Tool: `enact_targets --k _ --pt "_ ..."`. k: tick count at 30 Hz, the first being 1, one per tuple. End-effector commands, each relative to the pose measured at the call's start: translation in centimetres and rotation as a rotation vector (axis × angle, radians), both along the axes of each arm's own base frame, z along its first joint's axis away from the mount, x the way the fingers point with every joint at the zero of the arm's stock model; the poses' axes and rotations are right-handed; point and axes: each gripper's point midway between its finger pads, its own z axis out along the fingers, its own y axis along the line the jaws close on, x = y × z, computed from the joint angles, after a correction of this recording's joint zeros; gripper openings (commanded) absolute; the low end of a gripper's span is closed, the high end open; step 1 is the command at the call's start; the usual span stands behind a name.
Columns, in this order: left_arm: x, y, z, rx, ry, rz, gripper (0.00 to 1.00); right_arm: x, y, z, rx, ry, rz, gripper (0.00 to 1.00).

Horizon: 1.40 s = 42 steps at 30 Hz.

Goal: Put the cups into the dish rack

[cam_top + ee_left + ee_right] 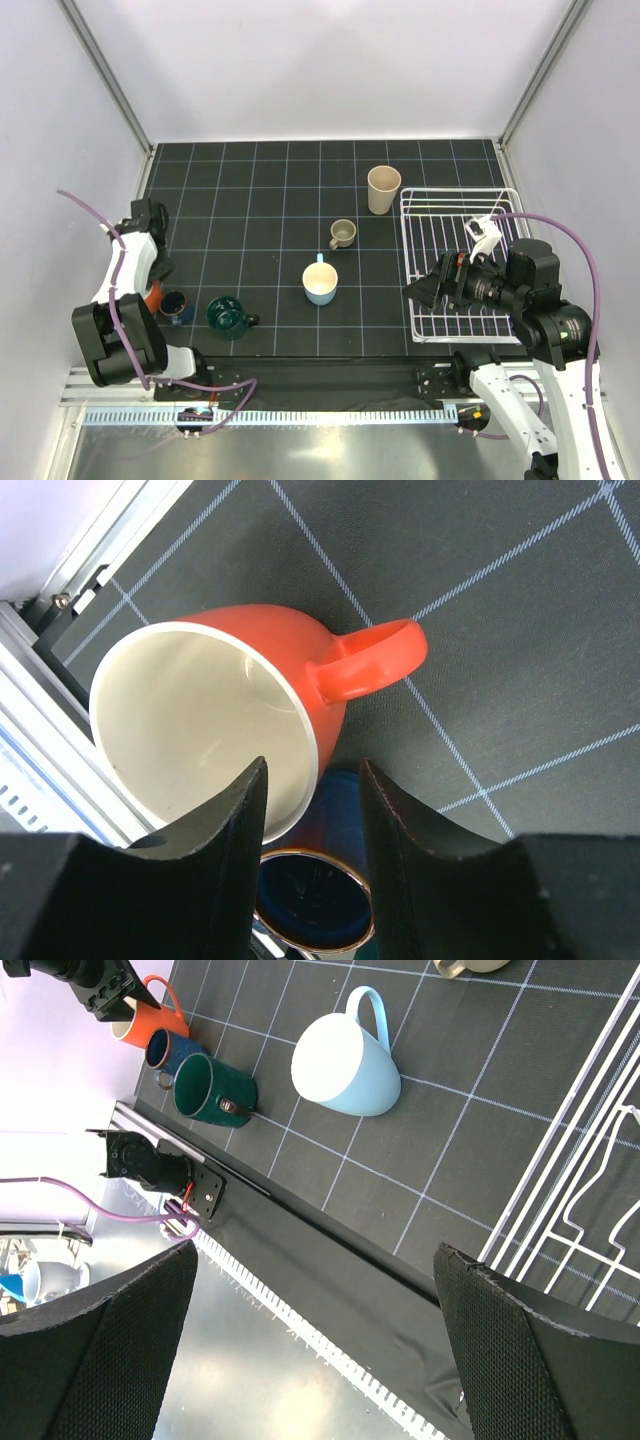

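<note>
- The orange cup (200, 710) is glossy glazed ware, bright orange outside and cream-white inside, with a thick looped handle. It stands at the near left edge of the counter (250, 200), a dark matte mat ruled with a thin white grid.
- Just beside it sits the navy cup (315, 905), deep blue with a shiny rim. Next along is the dark teal mug (224, 315), round-bodied with a small handle.
- My left gripper (310, 810) is partly open and closing. Its matte black fingers straddle the orange cup's rim beside the handle, one over the pale inside and the other outside the wall. I cannot tell whether either pad touches the glaze.
- My left arm rises from its base, folds at a raised elbow, and points its wrist down over the orange cup.
- The light blue mug (320, 283) is smooth, white inside, and stands mid-counter. The small taupe mug (342, 234) stands just beyond it.
- The tall beige tumbler (383, 189), plain, matte and handleless, stands near the far left corner of the dish rack (412, 262).
- The rack is a rectangle of thin white wire on the counter's right side, and all six cups stand on the mat outside it.
- My right gripper (320, 1360) is wide apart, hovering over the rack's near left part and pointing left. My right forearm lies roughly level above the wires.
</note>
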Motion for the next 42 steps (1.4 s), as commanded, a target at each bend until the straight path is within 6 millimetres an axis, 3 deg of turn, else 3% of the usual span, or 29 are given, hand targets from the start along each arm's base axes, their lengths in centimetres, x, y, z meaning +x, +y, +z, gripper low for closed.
enact_targets --k 1,7,9,13,15,18,21,23,25,26,29,34,35,38,40,42 --pt "0.5 0.1 -0.3 -0.011 -0.030 0.032 0.41 0.5 0.2 1.3 0.014 -0.039 0.000 1.00" --pt "0.1 0.3 -0.9 -0.013 0.000 0.047 0.36 0.4 0.2 1.5 0.018 -0.046 -0.002 1.00" --pt "0.1 0.3 -1.0 -0.019 0.003 0.048 0.29 0.3 0.2 1.5 0.020 -0.048 -0.001 1.00" --pt "0.6 0.0 -0.7 -0.042 -0.021 0.041 0.00 0.2 0.1 1.5 0.017 -0.045 -0.003 1.00" --pt "0.7 -0.4 -0.3 -0.059 -0.035 0.037 0.00 0.2 0.1 1.6 0.020 -0.043 -0.005 1.00" --pt "1.3 -1.1 1.4 -0.082 -0.119 0.020 0.00 0.0 0.2 1.6 0.028 -0.044 -0.005 1.00" --pt "2.7 -2.8 4.5 -0.136 -0.257 -0.024 0.01 0.2 0.1 1.4 0.022 -0.038 -0.011 1.00" --pt "4.0 -3.8 7.9 -0.143 -0.380 -0.066 0.00 0.3 0.1 1.2 0.020 -0.029 -0.012 1.00" --pt "4.9 -5.8 10.4 -0.186 -0.457 -0.130 0.00 0.4 0.1 1.0 0.018 -0.026 -0.010 1.00" --pt "5.5 -6.6 12.8 -0.199 -0.534 -0.151 0.00 0.5 0.1 0.9 0.014 -0.027 -0.011 1.00" --pt "6.4 -10.5 17.0 -0.338 -0.691 -0.236 0.00 0.8 0.2 0.3 0.012 -0.015 -0.006 1.00" --pt "6.6 -18.7 22.5 -0.621 -0.875 -0.438 0.00 1.3 0.9 -0.2 0.029 -0.002 0.034 1.00" --pt "6.6 -21.6 24.2 -0.687 -0.928 -0.536 0.00 1.5 1.2 -0.3 0.034 0.005 0.046 1.00" --pt "5.2 -27.1 27.5 -0.866 -1.032 -0.709 0.00 1.9 1.8 0.2 0.054 -0.004 0.079 1.00" --pt "3.8 -29.3 28.5 -0.958 -1.068 -0.775 0.00 2.0 2.5 1.0 0.078 -0.022 0.113 1.00" --pt "1.9 -31.9 30.9 -1.055 -1.148 -0.882 0.00 2.0 3.8 1.7 0.097 -0.050 0.169 1.00"
